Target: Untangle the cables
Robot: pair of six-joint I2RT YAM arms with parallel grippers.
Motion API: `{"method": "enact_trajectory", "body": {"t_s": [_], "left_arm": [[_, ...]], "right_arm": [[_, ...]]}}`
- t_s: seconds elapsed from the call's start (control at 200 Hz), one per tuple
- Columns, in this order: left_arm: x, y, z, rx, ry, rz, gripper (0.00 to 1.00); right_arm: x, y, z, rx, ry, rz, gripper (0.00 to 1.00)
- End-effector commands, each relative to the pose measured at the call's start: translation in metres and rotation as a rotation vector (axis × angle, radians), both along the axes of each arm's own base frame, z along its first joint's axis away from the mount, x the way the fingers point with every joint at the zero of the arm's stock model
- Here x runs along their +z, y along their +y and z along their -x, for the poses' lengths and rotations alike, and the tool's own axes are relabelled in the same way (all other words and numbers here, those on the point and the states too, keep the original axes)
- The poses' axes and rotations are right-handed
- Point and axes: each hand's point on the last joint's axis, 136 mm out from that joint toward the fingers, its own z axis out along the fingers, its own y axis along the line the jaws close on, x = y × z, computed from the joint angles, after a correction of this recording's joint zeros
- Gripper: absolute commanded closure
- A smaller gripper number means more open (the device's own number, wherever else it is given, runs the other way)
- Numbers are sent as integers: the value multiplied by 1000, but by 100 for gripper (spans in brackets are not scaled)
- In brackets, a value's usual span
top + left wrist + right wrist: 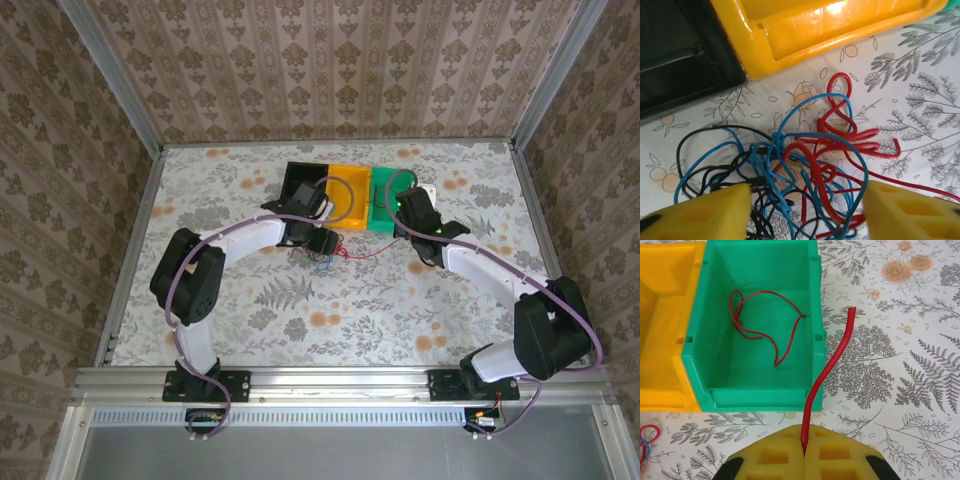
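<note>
Top view: your cables [323, 255] lie tangled on the table [300, 340] near the yellow bin [350, 200].
Left wrist: left gripper [805, 205] spread wide, straddling the tangle (red, blue, black strands).
Right wrist: right gripper [804, 449] clamped on one red cable [832, 360] beside the green bin [760, 395], another red wire [788, 342] inside.

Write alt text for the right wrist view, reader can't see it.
The right pincer is shut on a red cable that curves away across the floral tabletop beside a green bin. A thin red wire lies looped inside that bin; a yellow bin adjoins it at frame left.
</note>
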Motion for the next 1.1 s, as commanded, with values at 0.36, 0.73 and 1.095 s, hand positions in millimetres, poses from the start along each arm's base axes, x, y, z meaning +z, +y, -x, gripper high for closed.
{"method": "enact_trajectory", "body": {"t_s": [0.36, 0.73, 1.095], "left_arm": [[-17, 47, 6, 124, 90, 25, 100], [-32, 72, 50, 144, 208, 92, 71], [-34, 58, 54, 132, 204, 131, 82]], "right_arm": [[5, -66, 22, -270, -31, 51, 100], [-16, -72, 31, -303, 35, 27, 100], [17, -53, 28, -274, -98, 71, 48]]}}
